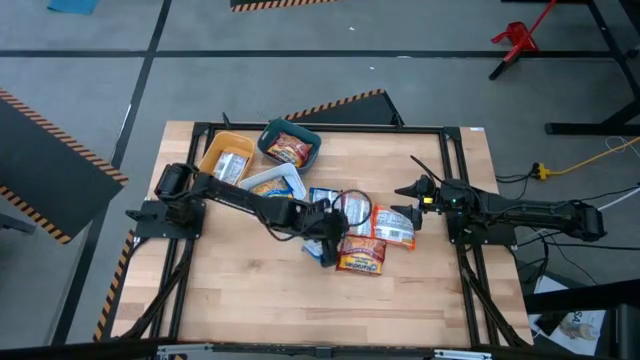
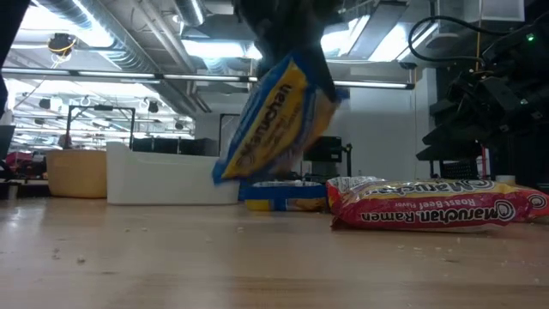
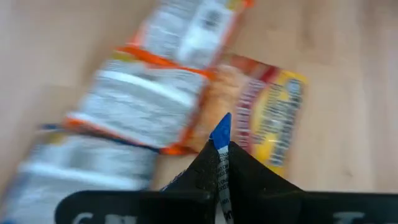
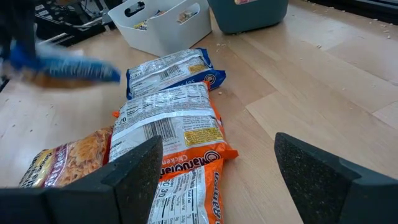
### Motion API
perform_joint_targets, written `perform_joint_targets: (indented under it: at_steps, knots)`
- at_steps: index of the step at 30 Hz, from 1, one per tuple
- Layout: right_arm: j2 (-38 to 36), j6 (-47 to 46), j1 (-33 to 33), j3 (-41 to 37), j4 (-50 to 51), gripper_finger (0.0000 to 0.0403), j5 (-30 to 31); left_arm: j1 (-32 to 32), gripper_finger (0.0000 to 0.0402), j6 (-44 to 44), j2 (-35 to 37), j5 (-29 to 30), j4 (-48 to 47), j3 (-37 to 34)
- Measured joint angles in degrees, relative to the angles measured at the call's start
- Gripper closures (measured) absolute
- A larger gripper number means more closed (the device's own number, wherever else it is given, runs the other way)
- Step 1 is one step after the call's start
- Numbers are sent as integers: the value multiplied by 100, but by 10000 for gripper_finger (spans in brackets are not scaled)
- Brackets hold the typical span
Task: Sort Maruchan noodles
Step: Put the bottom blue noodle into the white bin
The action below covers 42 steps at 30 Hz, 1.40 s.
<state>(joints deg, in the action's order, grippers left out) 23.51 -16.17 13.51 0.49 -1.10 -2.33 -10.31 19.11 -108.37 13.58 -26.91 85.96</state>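
Note:
My left gripper is shut on a blue-and-yellow noodle packet and hangs above the pile of packets in the table's middle. Under it lie a red packet, two orange-silver packets and a blue-white packet, all flat on the wood. My right gripper is open and waits just right of the pile, touching nothing. The teal bin and the yellow bin each hold a packet. My left gripper pinches the blue packet between its two fingers by a blue edge that pokes out past the fingertips. It comes from above, pointing down. The packet hangs tilted below the fingers, lifted clear of the table and of the packets under it.
Three bins stand at the table's far left: yellow, teal, and a white one nearest the pile. A black frame runs round the table top. Bare wood fills the near half.

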Motion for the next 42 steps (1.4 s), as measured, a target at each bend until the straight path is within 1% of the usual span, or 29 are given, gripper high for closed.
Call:
perform_joint_targets:
  at_steps: [4, 7, 10, 14, 17, 22, 26, 29, 38, 42]
  knots:
    - [0, -1, 1, 0, 0, 107, 0, 68, 394, 1, 2, 627, -1147, 703]
    - [0, -1, -2, 0, 0, 107, 0, 113, 394, 230, 10, 1133, -2015, 1179]
    - [1, 1, -1, 0, 0, 107, 0, 193, 394, 733, 12, 1605, -3040, 1635]
    - [2, -1, -2, 0, 6, 107, 42, 272, 394, 1395, 17, 2180, -4159, 2066]
    - [0, 1, 0, 0, 5, 107, 42, 326, 394, 1919, 18, 2520, -4773, 2252]
    - [0, 1, -1, 0, 6, 107, 42, 617, 394, 2907, 19, 2641, -5587, 2287]
    - [1, 1, -1, 0, 4, 107, 42, 892, 392, 3720, 20, 2911, -5888, 2132]
    - [1, 1, -1, 0, 5, 107, 42, 1113, 391, 4196, 21, 2781, -6140, 2051]
    - [0, 2, -1, 0, 6, 107, 44, 1457, 389, 4522, 19, 2277, -6129, 1080]
    - [0, 3, 0, 0, 7, 107, 44, 1586, 389, 4574, 19, 2046, -5879, 632]
